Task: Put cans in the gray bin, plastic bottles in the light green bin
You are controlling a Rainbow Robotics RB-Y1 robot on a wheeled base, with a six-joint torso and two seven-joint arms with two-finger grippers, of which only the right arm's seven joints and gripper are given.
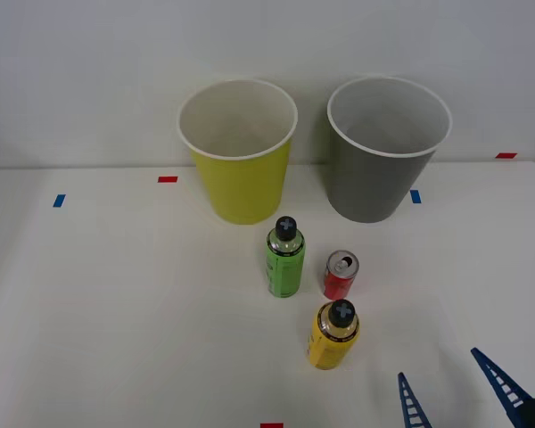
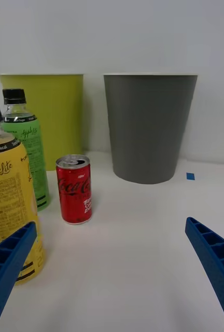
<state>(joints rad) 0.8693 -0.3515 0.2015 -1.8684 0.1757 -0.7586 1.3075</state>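
The right gripper [image 1: 464, 392] hangs with fingers spread wide, empty (nothing sorted yet). It should straddle the yellow-wrapped, black-capped plastic bottle [image 1: 333, 336] squarely, avoiding the small red can [image 1: 341, 275] just behind.

On the worktop [image 1: 116, 303] we see one bottle [image 1: 334, 335] nearest to the jaws, a little ahead of them and to their left. Beyond it stands the can [image 1: 341, 275], apart from it. The second bottle [image 1: 285, 259] stands just left of the can. Farthest from the jaws, two bins stand side by side: the right bin [image 1: 388, 169] behind the can, the left bin [image 1: 241, 178] behind the second bottle.
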